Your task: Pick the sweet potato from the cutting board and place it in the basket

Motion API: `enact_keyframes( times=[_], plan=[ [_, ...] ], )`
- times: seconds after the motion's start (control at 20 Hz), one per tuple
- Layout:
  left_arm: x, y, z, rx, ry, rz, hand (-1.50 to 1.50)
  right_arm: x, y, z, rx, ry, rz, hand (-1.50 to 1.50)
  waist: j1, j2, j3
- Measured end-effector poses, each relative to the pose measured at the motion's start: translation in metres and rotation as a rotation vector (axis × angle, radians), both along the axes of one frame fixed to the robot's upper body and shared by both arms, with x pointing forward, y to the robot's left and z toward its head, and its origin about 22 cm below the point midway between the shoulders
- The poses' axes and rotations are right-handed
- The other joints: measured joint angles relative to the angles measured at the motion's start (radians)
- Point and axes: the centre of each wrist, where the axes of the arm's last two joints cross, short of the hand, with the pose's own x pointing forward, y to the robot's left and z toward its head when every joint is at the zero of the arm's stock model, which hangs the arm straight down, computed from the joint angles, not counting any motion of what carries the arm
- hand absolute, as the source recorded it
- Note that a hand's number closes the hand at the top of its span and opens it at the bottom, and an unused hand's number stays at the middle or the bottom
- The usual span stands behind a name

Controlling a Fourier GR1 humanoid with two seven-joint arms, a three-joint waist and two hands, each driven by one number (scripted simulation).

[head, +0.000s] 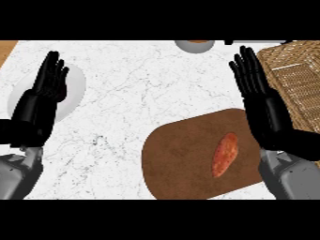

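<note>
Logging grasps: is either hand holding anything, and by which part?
Nothing is held. The black left hand and black right hand are open; the orange sweet potato lies on the brown cutting board.

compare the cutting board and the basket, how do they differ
The cutting board is flat, smooth and dark brown; the basket is pale woven wicker with raised walls. The cutting board bears the sweet potato; the basket's visible part holds nothing. Both sit on the white marble counter.

Bright, even light across counter (141,84); white glint on basket (308,93) rim.
</note>
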Motion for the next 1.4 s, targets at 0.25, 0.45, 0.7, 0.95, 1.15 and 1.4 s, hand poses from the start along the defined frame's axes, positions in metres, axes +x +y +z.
enact_keyframes(
  times=[0.25, 0.45, 0.7, 0.95, 1.15, 1.4],
  plan=[
    [-0.003, 0.018, -0.025, 0.08, 0.139, 0.062, 0.0, -0.013, -0.043, -0.043, 0.16, 0.015, -0.031, 1.5, -0.017, 0.016, 0.004],
    [-0.009, 0.036, -0.05, 0.126, 0.299, 0.094, 0.0, -0.025, -0.05, -0.055, 0.26, -0.193, 0.014, -1.5, -0.031, 0.02, 0.006],
    [-0.006, 0.04, -0.06, 0.15, 0.394, 0.096, 0.0, -0.05, -0.019, -0.076, 0.245, -0.348, -0.14, -1.5, -0.027, 0.014, 0.001],
    [-0.007, 0.045, -0.067, 0.162, 0.433, 0.101, 0.0, -0.072, -0.046, -0.08, -0.03, -0.25, -0.354, -1.5, -0.038, 0.009, -0.005],
    [-0.008, 0.05, -0.069, 0.157, 0.447, 0.112, 0.0, -0.096, -0.095, -0.077, -0.347, -0.118, -0.421, -1.5, -0.048, 0.008, -0.009],
    [-0.006, 0.053, -0.067, 0.164, 0.446, 0.11, 0.0, -0.121, -0.129, -0.048, -0.66, 0.066, -0.286, -1.5, -0.046, 0.008, -0.009]
  ],
)
